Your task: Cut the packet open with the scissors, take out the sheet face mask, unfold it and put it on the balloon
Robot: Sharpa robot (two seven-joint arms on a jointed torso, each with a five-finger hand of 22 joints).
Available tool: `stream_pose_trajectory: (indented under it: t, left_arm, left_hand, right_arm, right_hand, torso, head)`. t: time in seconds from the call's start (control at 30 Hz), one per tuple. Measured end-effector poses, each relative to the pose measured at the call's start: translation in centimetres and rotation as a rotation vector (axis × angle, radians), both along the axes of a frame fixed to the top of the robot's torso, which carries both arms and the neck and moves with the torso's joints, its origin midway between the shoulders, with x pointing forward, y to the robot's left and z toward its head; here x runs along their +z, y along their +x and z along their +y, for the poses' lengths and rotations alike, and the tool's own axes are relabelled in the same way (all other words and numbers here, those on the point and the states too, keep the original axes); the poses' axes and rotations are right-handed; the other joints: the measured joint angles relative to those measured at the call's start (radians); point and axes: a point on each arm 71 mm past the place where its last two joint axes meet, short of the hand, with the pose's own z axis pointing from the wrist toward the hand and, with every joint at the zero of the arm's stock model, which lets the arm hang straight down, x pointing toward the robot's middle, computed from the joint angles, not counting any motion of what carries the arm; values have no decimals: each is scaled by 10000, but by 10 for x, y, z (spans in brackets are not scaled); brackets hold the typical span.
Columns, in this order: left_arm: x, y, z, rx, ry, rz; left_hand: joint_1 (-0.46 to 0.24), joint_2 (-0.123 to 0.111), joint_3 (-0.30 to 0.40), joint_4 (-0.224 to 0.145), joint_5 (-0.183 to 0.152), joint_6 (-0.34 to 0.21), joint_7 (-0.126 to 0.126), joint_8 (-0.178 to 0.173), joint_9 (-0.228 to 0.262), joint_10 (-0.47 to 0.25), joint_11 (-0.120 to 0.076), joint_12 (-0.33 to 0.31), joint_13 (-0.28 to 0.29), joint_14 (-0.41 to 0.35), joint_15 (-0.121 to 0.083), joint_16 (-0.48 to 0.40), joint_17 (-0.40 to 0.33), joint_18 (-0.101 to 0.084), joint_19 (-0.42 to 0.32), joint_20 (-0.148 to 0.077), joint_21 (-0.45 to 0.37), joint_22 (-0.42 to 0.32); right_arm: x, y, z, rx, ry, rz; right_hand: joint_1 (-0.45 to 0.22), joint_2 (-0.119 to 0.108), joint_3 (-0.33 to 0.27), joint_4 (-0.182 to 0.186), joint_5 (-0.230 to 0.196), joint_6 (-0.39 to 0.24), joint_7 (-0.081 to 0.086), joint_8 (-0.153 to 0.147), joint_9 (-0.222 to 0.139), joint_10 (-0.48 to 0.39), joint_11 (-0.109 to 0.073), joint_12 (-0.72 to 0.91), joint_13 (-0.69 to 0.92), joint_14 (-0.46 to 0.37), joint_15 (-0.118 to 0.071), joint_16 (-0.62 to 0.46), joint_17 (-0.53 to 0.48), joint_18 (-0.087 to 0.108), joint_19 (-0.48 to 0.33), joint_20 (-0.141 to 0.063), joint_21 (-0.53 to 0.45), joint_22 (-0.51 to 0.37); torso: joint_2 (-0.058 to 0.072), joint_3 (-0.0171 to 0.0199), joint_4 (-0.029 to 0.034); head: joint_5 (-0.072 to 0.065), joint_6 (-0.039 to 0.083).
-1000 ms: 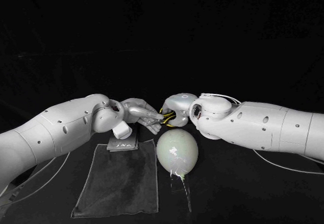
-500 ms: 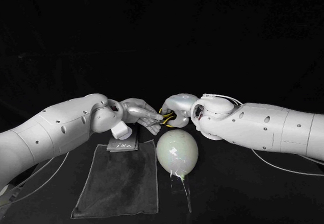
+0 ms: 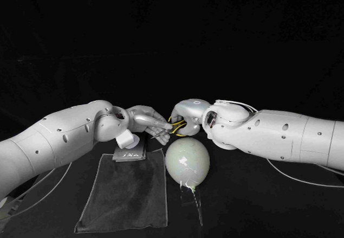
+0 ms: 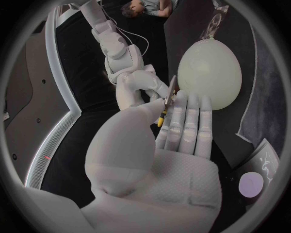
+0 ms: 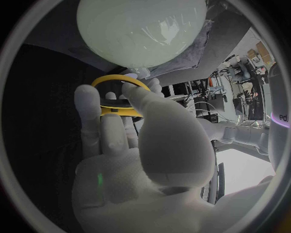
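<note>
A pale green balloon lies at the table's middle. Just behind it, my two hands meet over the yellow-handled scissors. My right hand has fingers through the yellow handle loops. My left hand pinches the blade end between thumb and fingers. The dark packet lies flat under my left wrist, at the far end of a cloth; neither hand touches it.
A dark grey cloth stretches from the packet toward the near edge, left of the balloon. A clear strip runs from the balloon's knot toward me. Thin cables hang under both arms.
Both hands stay together on the scissors, with only a slight shift of the fingers. The balloon, packet and cloth have not moved.
</note>
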Motion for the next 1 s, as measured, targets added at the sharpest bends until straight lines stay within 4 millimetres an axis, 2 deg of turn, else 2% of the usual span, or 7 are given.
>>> stream_pose_trajectory:
  t: [0.1,0.27,0.43,0.5,0.57,0.73,1.0]
  left_arm:
    - [0,0,1,-10,-13,-1]
    - [0,0,0,-40,-23,2]
    - [-1,0,-1,-78,-11,18]
    - [-1,0,-1,-73,-9,20]
    - [-2,0,-2,-69,-5,23]
    - [-2,1,-2,-66,-28,22]
    - [-2,0,-5,-117,-122,50]
  left_hand:
    - [9,9,1,-1,0,0,-1,0,-1,0,0,-1,0,0,1,0,4,-1,0,0,0,0]
    - [9,9,2,-2,0,0,-2,-1,-3,0,0,-5,-1,1,3,0,9,-1,0,0,0,0]
    - [9,9,4,-4,40,-1,-2,-3,5,1,0,-5,-1,1,6,0,8,-2,0,0,1,-1]
    - [9,9,160,-160,41,-1,-3,-5,53,1,0,-5,0,6,12,0,8,-2,-37,-36,37,-1]
    - [9,9,160,-160,41,-2,-3,-16,63,2,2,-5,0,11,18,0,8,-2,-37,-36,38,-1]
    - [2,4,161,-160,40,-2,-3,-40,25,17,16,-5,0,-22,-12,0,7,-62,-37,-36,38,-1]
    - [-52,-19,161,-160,22,-1,-2,-40,18,13,12,-5,0,-16,-18,0,15,57,-37,-35,67,31]
  right_arm:
    - [0,-1,0,-77,21,-25]
    - [1,-1,0,-215,-19,-64]
    - [1,-2,1,-345,-164,-78]
    - [0,-2,1,-363,-234,-52]
    - [0,-3,2,-373,-325,-2]
    - [-2,-4,3,-361,-552,186]
    - [-3,-4,4,-328,-772,400]
  right_hand:
    - [-8,-3,-42,45,0,-49,-132,246,284,0,0,12,1432,-4,-9,0,-15,-33,122,-78,339,427]
    - [-220,-212,30,115,1,51,-373,579,682,142,-141,39,1642,2,-111,-2,-22,-237,484,-156,1106,1369]
    - [-361,-330,75,323,-57,94,-532,723,901,293,-292,65,1646,0,-181,-2,-28,-237,452,-181,981,1287]
    - [-306,-273,133,317,-57,-341,-234,449,855,295,-299,64,1190,17,-152,-3,-32,-242,279,-136,686,1004]
    - [-209,-174,221,231,-57,-669,94,154,747,293,-301,63,620,9,99,-4,-33,-243,208,-60,647,966]
    - [-454,82,580,149,-84,-1022,448,-480,559,217,-229,-1088,-760,-1,590,-5,1,-251,184,269,549,917]
    - [-448,315,902,-121,-100,-1204,629,-826,381,217,-228,-2656,-1981,-13,814,-5,13,-257,105,438,406,829]
  torso:
    - [-9,7,7]
    - [-14,7,10]
    - [-15,0,5]
    - [-14,0,2]
    - [-14,0,2]
    - [-15,0,10]
    - [-12,0,3]
  head:
    - [-5,-24]
    - [-6,-34]
    - [24,-18]
    - [35,-6]
    - [37,-2]
    - [26,-22]
    - [34,-23]
